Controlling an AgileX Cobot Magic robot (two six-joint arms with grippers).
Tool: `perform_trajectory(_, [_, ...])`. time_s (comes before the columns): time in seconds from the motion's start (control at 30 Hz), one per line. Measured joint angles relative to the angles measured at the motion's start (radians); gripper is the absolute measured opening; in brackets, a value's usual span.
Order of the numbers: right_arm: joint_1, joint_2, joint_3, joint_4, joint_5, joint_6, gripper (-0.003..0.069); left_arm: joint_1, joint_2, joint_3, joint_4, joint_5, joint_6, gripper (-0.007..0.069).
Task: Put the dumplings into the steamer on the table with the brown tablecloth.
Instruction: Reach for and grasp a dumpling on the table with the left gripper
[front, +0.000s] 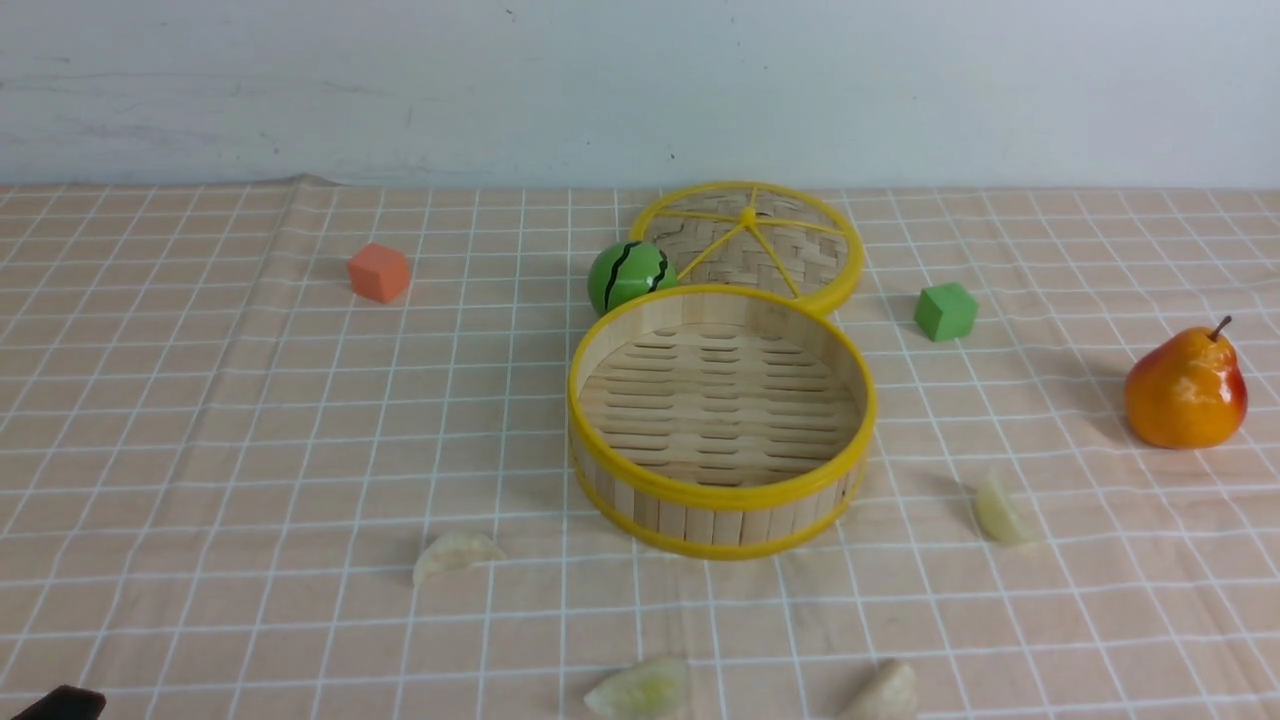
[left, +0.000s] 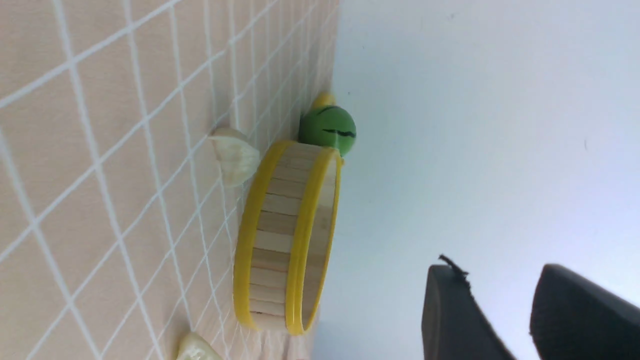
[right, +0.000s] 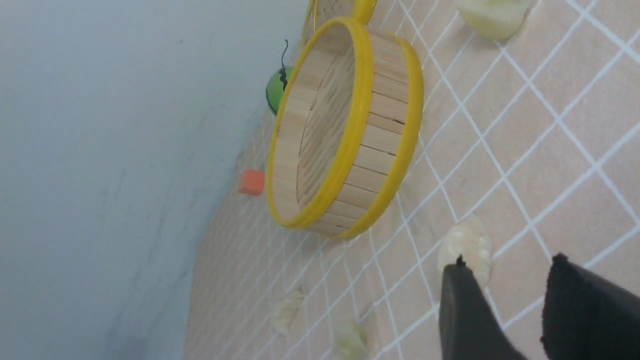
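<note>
just past the tips of the right pincer (right: 507, 265), part open and empty: a small pale crescent dumpling (right: 465, 240) on the brown checked cloth (right: 550, 125), long side along the fingers (right: 465, 315), not yet in the round bamboo steamer (right: 385, 135).

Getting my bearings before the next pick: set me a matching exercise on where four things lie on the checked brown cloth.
Things: 1 small orange cube; 2 small green cube; 3 glossy orange-red pear; 4 green ball with black stripes.
Places: A far right; B just behind the left rim of the round bamboo steamer; C right of the flat woven lid; D back left.
Pairs: 1-D, 2-C, 3-A, 4-B.
</note>
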Motion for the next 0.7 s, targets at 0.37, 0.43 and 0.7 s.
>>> perform_trajectory(0.37, [0.0,0.334,-0.46,-0.229,0.186,-0.441,-0.001,0.0,0.374,-0.573,0.3,0.502,0.613,-0.0014])
perform_trajectory(0.43, [0.0,0.456,-0.549,-0.307,0.248,-0.473,-0.0019,0.0,0.507,-0.682,0.38,0.614,0.684,-0.0013])
perform_trajectory(0.7, [0.093,0.833,-0.8,-0.433,0.549,-0.541,-0.0018,-0.132,0.853,-0.858,0.58,0.735,0.824,-0.0013])
